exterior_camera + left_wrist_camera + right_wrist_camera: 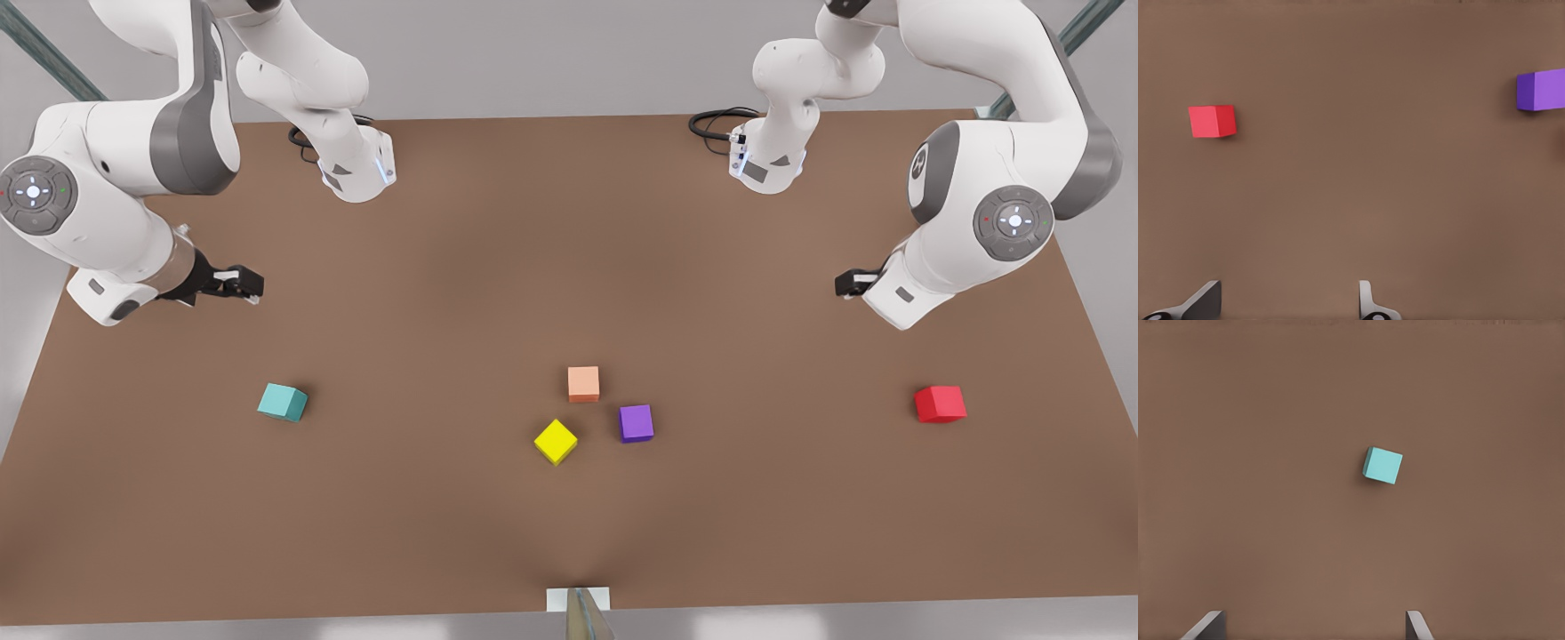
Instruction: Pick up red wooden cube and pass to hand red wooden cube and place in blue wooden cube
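While both arms wait high over the far side of the desk (498, 551), nothing has been picked up yet. The left hand (855, 284) hangs at the front view's right, its fingers (1366, 299) spread apart and empty, with the red wooden cube (940, 404) resting on the desk nearer the camera than it and well apart. The right hand (242, 284) hangs at the front view's left, fingers (1417, 625) likewise apart and empty, with the blue wooden cube (283, 402) on the desk below and nearer than it.

The risks lie ahead. The red cube sits slightly turned, so a descent not squared to its faces could nudge it aside instead of closing on it. The handover in mid-air is probably the weakest step: letting go before the other hand has closed would drop the cube. Setting it on the small blue cube could tip it off if off-centre. The salmon cube (583, 383), purple cube (636, 423) and yellow cube (556, 441) lie mid-desk, under any crossing path.
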Controlling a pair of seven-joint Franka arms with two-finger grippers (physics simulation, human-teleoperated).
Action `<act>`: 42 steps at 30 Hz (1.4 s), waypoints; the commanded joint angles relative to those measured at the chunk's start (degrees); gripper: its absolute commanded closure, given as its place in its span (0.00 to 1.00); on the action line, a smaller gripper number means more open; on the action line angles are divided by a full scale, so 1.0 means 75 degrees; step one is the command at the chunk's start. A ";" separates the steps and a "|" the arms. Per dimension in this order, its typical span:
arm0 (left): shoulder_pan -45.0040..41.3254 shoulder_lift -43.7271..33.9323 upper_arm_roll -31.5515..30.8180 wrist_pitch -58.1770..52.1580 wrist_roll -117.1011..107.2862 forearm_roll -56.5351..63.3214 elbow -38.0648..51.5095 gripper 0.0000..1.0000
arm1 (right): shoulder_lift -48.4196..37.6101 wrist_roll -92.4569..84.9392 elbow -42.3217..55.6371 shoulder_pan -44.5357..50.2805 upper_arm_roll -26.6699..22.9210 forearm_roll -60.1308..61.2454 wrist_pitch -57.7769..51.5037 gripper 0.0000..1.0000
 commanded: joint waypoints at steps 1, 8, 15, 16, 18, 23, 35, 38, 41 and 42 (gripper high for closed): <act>0.0000 0.0004 -0.0001 0.0076 -0.0277 0.0004 0.0003 0.00 | -0.0001 0.0045 0.0003 0.0005 -0.0003 0.0013 0.0064 0.00; 0.0420 0.1151 0.0608 0.1597 0.0038 0.0051 0.0027 0.00 | 0.0010 0.0092 0.0015 0.0005 0.0009 0.0036 0.0064 0.00; 0.2484 0.2922 0.0620 0.3181 0.3613 -0.0453 0.0202 0.00 | 0.0022 0.0127 0.0003 0.0005 0.0009 0.0048 0.0064 0.00; 0.2578 0.3028 0.0631 0.3427 0.3672 -0.0441 0.0202 0.00 | 0.0034 0.0127 0.0003 0.0005 0.0009 0.0071 0.0075 0.00; 0.3023 0.3204 0.0631 0.3638 0.4375 -0.0441 0.0202 0.00 | 0.0057 0.0127 0.0003 0.0005 0.0009 0.0071 0.0064 0.00; 0.3235 0.3567 0.0631 0.4072 0.5231 -0.0406 0.0167 0.00 | 0.0046 0.0127 0.0003 0.0005 0.0009 0.0083 0.0064 0.00; 0.3211 0.4375 0.0725 0.5220 0.5161 -0.0418 0.0156 0.00 | 0.0057 0.0139 -0.0020 0.0005 0.0009 0.0083 0.0075 0.00; 0.3235 0.4504 0.0749 0.5232 0.5161 -0.0418 0.0156 0.00 | 0.0057 0.0115 -0.0032 0.0005 0.0009 0.0153 0.0064 0.00; 0.3235 0.4563 0.0807 0.5244 0.5161 -0.0418 0.0167 0.00 | 0.0069 0.0127 -0.0032 0.0017 0.0009 0.0154 0.0075 0.00; 0.3235 0.4563 0.0854 0.5244 0.5161 -0.0418 0.0167 0.00 | 0.0069 0.0115 -0.0043 0.0005 0.0009 0.0165 0.0075 0.00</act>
